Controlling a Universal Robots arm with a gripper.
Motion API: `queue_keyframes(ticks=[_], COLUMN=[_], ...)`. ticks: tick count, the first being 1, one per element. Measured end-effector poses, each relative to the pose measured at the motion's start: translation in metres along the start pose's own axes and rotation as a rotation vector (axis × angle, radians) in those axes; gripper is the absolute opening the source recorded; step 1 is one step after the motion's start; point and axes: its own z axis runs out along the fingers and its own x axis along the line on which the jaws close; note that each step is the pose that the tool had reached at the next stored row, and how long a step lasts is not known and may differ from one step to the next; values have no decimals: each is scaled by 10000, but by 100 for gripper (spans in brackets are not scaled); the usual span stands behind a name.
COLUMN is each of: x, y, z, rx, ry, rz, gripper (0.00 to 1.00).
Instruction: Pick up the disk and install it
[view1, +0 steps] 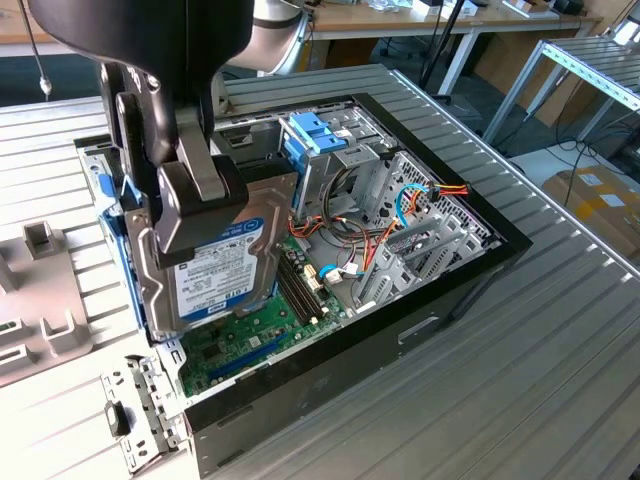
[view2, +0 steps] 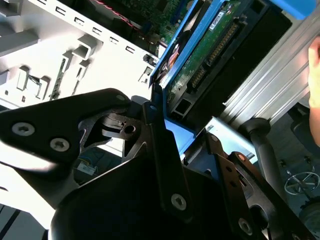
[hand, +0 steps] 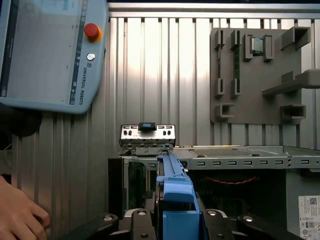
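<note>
The disk (view1: 222, 268), a dark-grey hard drive in a light-blue carrier, hangs tilted on edge over the near-left corner of the open computer case (view1: 505, 243). My gripper (view1: 168, 215) is shut on it, one grey finger across its labelled face. In the second wrist view the disk (view2: 202, 57) shows its green circuit side beyond the gripper (view2: 186, 137). In the first wrist view the disk (hand: 172, 177) stands edge-on, its blue end held in the gripper (hand: 179, 222), above the case's rim.
Inside the case are a drive cage with blue carriers (view1: 318, 135), cables and a green motherboard (view1: 240, 335). A grey fixture board (view1: 40, 300) lies at the exterior view's left. A teach pendant (hand: 50, 50) and a person's hand (hand: 20, 215) are near the case.
</note>
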Motion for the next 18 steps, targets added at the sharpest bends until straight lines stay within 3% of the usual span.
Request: queue_keyframes(ticks=[4,10,18], x=[26,50,65], y=[-15,-107,-166], z=[2,2,4], rx=[0,0,0], ry=[0,1,0], rz=[1,0,0], gripper=[37,37,37])
